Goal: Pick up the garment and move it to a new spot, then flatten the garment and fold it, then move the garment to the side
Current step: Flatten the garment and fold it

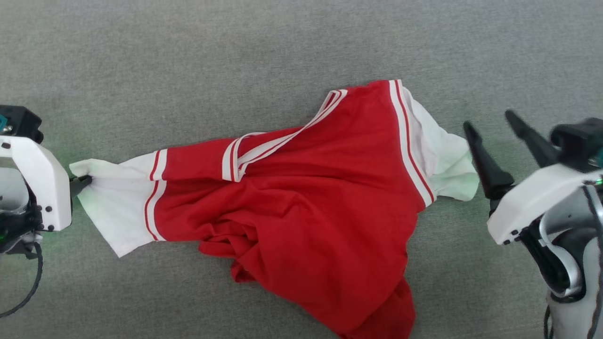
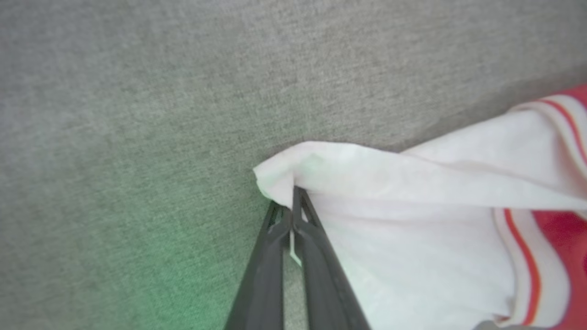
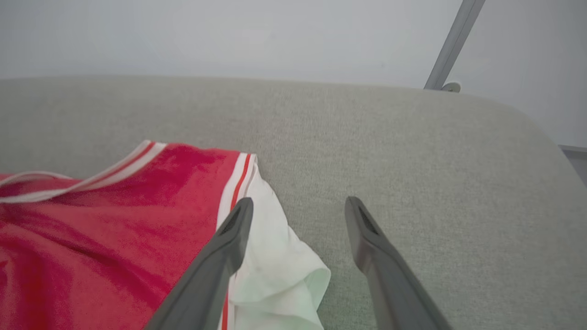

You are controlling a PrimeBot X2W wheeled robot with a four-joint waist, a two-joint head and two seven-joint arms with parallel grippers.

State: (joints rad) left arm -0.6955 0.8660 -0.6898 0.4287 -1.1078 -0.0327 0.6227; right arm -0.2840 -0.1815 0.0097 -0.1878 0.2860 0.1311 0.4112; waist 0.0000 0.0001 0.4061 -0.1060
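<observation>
The garment (image 1: 301, 197), a red T-shirt with white sleeves and striped trim, lies rumpled across the grey surface, its lower part bunched and trailing toward the near edge. My left gripper (image 1: 84, 181) is shut on the edge of its white left-hand sleeve (image 1: 118, 207); the left wrist view shows the garment's white cloth (image 2: 390, 220) pinched in the closed left gripper (image 2: 290, 208). My right gripper (image 1: 490, 123) hangs open just right of the other white sleeve (image 1: 447, 165). In the right wrist view the right gripper (image 3: 298, 204) has one finger over the garment's sleeve (image 3: 275, 270), nothing between the fingers.
The grey fabric surface (image 1: 235, 56) extends well beyond the shirt to the left, right and far side. In the right wrist view its far rounded edge (image 3: 527, 119) meets a pale wall, with a slanted metal pole (image 3: 451, 46) behind it.
</observation>
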